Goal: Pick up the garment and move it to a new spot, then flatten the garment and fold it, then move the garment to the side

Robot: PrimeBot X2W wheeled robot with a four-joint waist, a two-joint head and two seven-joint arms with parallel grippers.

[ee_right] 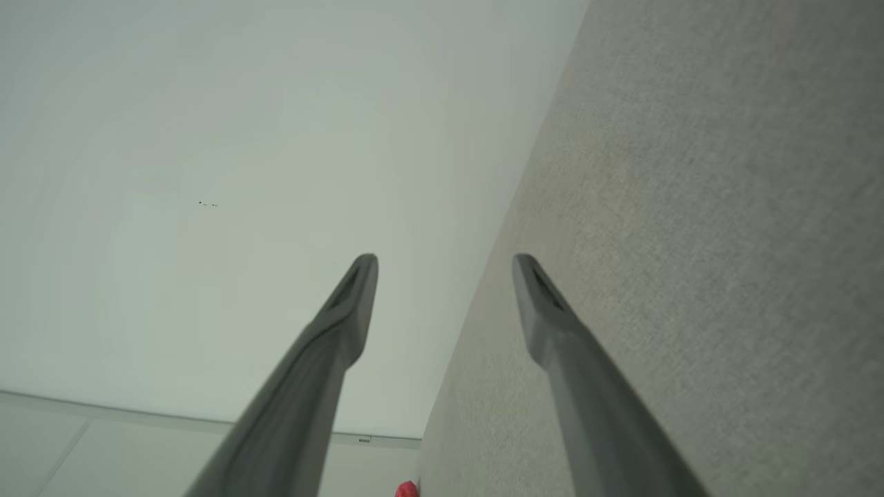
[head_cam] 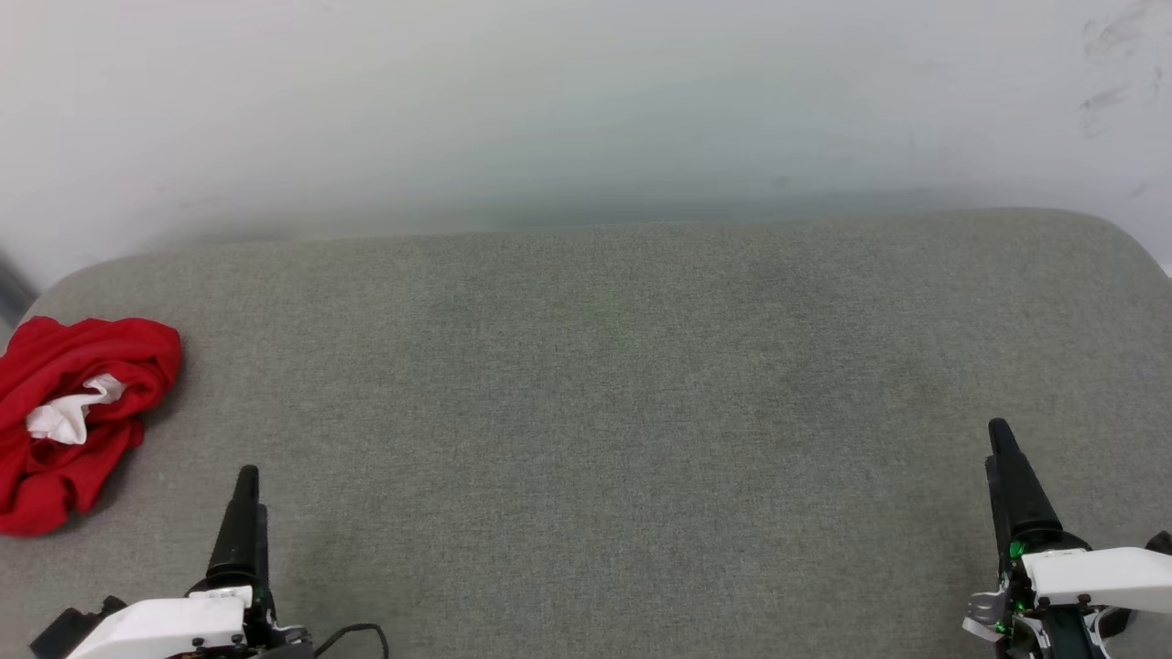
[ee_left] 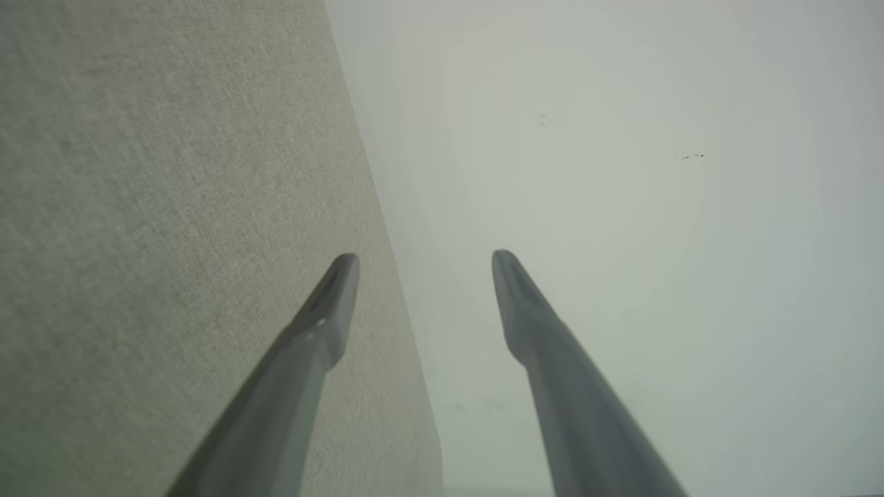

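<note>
The garment (head_cam: 78,412) lies crumpled in a red heap with a white patch showing, at the far left edge of the grey fabric surface (head_cam: 595,394). A sliver of the garment (ee_right: 407,490) peeks in at the bottom of the right wrist view. My left gripper (head_cam: 247,476) hovers at the lower left, a short way right of the heap and apart from it. In the left wrist view, the left gripper (ee_left: 425,255) has its fingers spread with nothing between them. My right gripper (head_cam: 1000,430) is at the lower right, far from the garment. Its fingers also stand apart and empty in the right wrist view (ee_right: 445,257).
The grey surface has rounded far corners and ends against a pale wall (head_cam: 549,110) with faint scuff marks at the upper right (head_cam: 1112,64). A wide stretch of bare fabric lies between the two grippers. A dark cable (head_cam: 352,633) loops beside the left wrist.
</note>
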